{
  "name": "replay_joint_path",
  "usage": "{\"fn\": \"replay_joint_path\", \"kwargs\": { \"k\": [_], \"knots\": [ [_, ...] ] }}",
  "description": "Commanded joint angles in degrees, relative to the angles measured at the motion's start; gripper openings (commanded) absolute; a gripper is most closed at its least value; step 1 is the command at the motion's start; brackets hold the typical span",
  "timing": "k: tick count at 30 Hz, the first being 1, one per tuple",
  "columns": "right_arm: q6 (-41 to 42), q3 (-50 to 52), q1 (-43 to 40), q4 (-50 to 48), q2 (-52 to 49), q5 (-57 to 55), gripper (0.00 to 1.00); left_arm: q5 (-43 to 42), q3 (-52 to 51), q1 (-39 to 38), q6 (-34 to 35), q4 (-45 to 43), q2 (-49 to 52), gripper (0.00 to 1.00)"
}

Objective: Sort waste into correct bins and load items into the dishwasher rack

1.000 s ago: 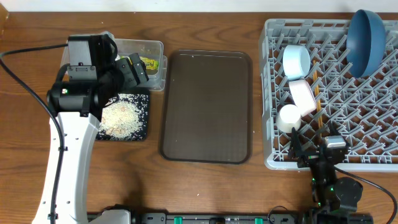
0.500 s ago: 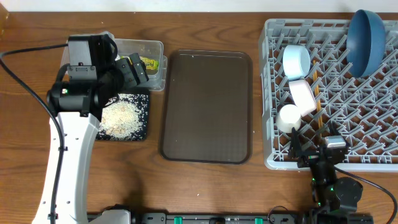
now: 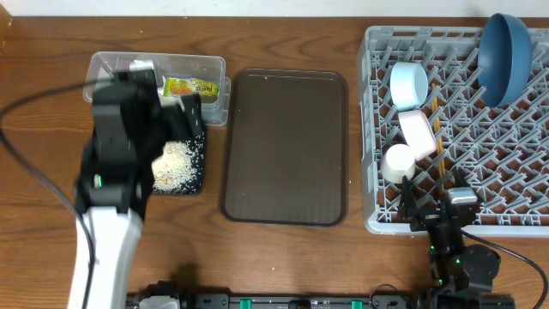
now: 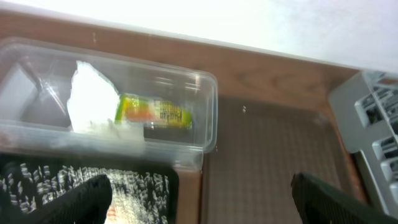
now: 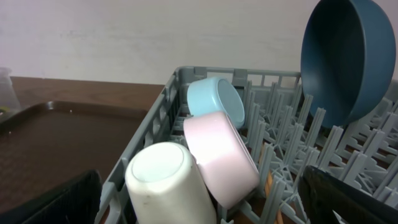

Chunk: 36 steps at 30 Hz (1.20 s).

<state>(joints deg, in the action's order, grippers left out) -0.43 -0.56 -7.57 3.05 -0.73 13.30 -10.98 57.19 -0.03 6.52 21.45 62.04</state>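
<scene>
The clear tub (image 3: 213, 67) at the back left holds the crumpled white napkin (image 4: 90, 99) and the yellow-green wrapper (image 3: 190, 86), which also shows in the left wrist view (image 4: 152, 111). Rice scraps (image 3: 176, 163) lie in the black tray (image 3: 196, 180) in front of it. My left gripper (image 3: 187, 116) is open and empty above the tray's back edge (image 4: 205, 202). The grey rack (image 3: 515, 215) holds the dark blue dish (image 3: 504, 53), light blue bowl (image 3: 408, 84), pale pink bowl (image 3: 418, 133), white cup (image 3: 398, 161) and chopsticks (image 3: 437, 142). My right gripper (image 3: 433, 206) is open at the rack's front edge.
The large dark brown serving tray (image 3: 287, 146) lies between the bins and the rack. A wall runs along the table's back edge. The left arm's cable loops over the table's left side.
My left arm has drawn back from over the tub towards the table's front, uncovering the wrapper lying in the tub. The right arm has not moved.
</scene>
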Motion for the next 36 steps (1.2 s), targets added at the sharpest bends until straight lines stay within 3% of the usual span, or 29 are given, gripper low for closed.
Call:
{"fn": "replay_joint_path", "kwargs": {
  "k": [1,8,17,25,36],
  "knots": [
    [0.61,0.24,0.52,-0.07,0.46,0.26,0.99,0.35,-9.33,0.35,-7.26,-6.03,-8.04,0.95],
    [0.61,0.24,0.52,-0.07,0.46,0.26,0.99,3.08,-30.73,0.35,-10.82,-20.48,-27.71,0.95],
    [0.61,0.24,0.52,-0.07,0.44,0.24,0.99,5.68,-48.35,1.09,-10.82,-22.21,-48.96,0.95],
    [0.61,0.24,0.52,-0.07,0.46,0.24,0.99,5.70,-56.06,1.68,-10.84,-21.99,-59.06,0.95],
    [0.61,0.24,0.52,-0.07,0.44,0.24,0.99,5.84,-56.96,1.73,-10.80,-17.81,-61.99,0.95]
  ]
}}
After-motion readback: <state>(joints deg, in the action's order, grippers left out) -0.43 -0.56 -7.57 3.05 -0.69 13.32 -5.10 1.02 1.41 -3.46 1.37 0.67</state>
